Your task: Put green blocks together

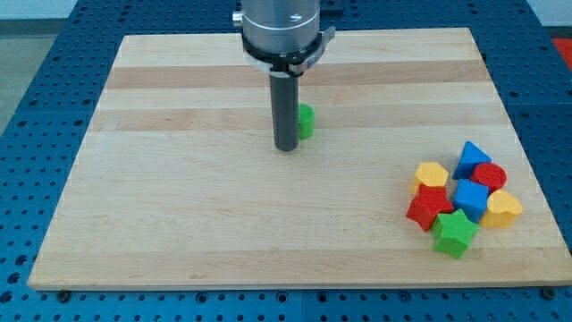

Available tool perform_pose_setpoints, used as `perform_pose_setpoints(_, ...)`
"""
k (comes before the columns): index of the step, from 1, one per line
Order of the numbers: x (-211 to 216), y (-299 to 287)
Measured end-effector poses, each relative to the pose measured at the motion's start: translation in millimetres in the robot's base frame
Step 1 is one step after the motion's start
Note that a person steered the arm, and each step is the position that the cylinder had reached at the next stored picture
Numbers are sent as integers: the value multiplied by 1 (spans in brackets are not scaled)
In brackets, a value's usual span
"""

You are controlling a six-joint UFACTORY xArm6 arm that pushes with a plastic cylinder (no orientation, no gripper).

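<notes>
A small green block [306,121] lies near the board's upper middle, partly hidden behind my rod; it is a cylinder. My tip [286,148] rests on the board just left of and slightly below it, touching or nearly touching. A green star block [454,233] lies far off at the view's lower right, at the bottom edge of a cluster of blocks.
The cluster at the lower right holds a yellow block [431,173], a blue triangle [470,158], a red cylinder [489,176], a blue block [471,199], a red star [429,207] and a yellow heart [503,209]. The wooden board [179,224] lies on a blue perforated table.
</notes>
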State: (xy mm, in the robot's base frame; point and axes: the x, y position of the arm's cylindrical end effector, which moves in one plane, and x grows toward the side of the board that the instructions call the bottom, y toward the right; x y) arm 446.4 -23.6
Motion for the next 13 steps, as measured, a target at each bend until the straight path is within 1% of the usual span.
perform_pose_setpoints(1, 84, -4)
perform_pose_setpoints(2, 169, 26)
perform_pose_setpoints(3, 172, 69)
perform_pose_setpoints(4, 173, 127)
perform_pose_setpoints(5, 172, 129)
perform_pose_setpoints(7, 172, 205)
perform_pose_setpoints(8, 172, 219)
perform_pose_setpoints(9, 166, 267)
perform_pose_setpoints(10, 154, 257)
perform_pose_setpoints(11, 151, 222)
perform_pose_setpoints(12, 148, 206)
perform_pose_setpoints(13, 148, 178)
